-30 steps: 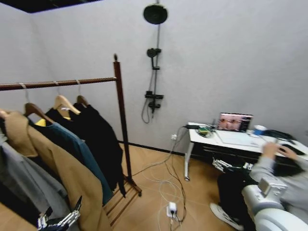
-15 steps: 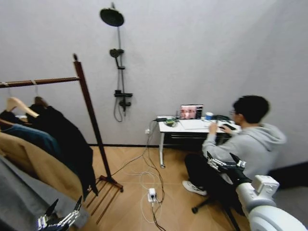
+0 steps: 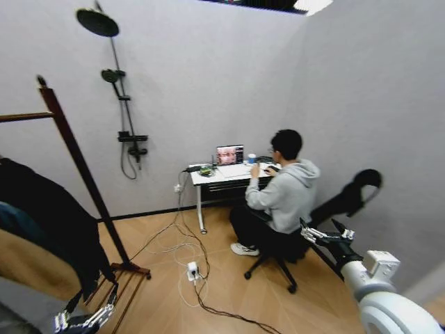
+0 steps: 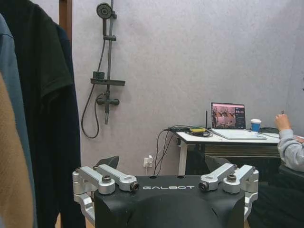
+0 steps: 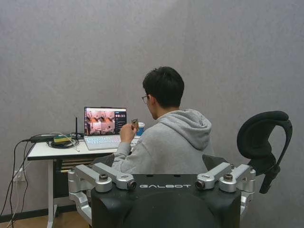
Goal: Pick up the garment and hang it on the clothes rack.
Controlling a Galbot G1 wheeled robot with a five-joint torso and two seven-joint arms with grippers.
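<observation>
Two grippers sit low in the head view, both with fingers spread apart and holding nothing: the left gripper (image 3: 87, 316) at the lower left corner, the right gripper (image 3: 327, 234) at the lower right, pointing toward a seated person. Just above the left gripper, a black garment (image 3: 49, 216) hangs at the left edge, its long axis slanting down to the right, beside a tan coat (image 3: 28, 268). Behind it the clothes rack (image 3: 73, 149) climbs to the upper left, its post tilted in the frame. Judging by this layout, the left arm is much the nearer, with the cloth up and left of it. A black shower stand (image 3: 122, 104) hangs on the far wall.
</observation>
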